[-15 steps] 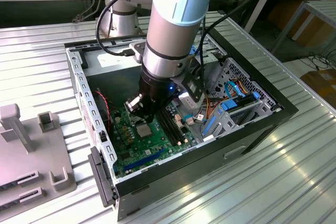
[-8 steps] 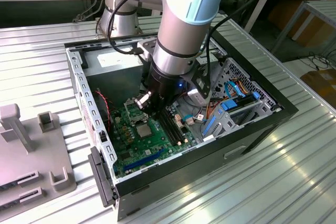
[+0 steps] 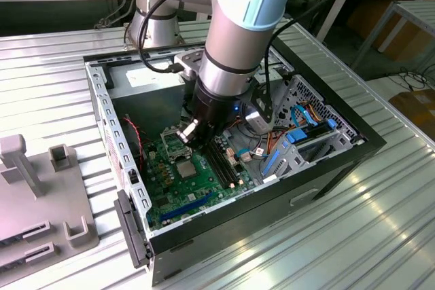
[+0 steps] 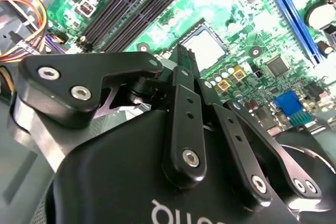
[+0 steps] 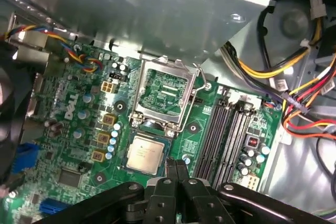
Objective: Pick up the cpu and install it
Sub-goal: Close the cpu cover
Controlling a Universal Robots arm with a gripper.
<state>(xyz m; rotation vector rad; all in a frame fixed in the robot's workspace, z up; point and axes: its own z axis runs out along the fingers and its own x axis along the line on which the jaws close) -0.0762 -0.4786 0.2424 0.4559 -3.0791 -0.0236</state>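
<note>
The cpu (image 5: 143, 153) lies on the motherboard (image 5: 79, 129) inside the computer case (image 3: 326, 168), jaws closed together, empty.

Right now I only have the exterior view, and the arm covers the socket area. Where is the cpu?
Observer: In the first wrist view the cpu lies flat on the motherboard, silver top up. As far as I can tell, it is in the socket recess.
Operator: Load plate?
Observer: It's open. The metal frame is tilted up next to the cpu, not over it.
Operator: Gripper holding anything?
Observer: No. In the first wrist view the gripper is shut with nothing between its fingers. Its tips are close to the cpu's edge, on the side toward the memory slots. I can't tell whether they touch it.
</note>
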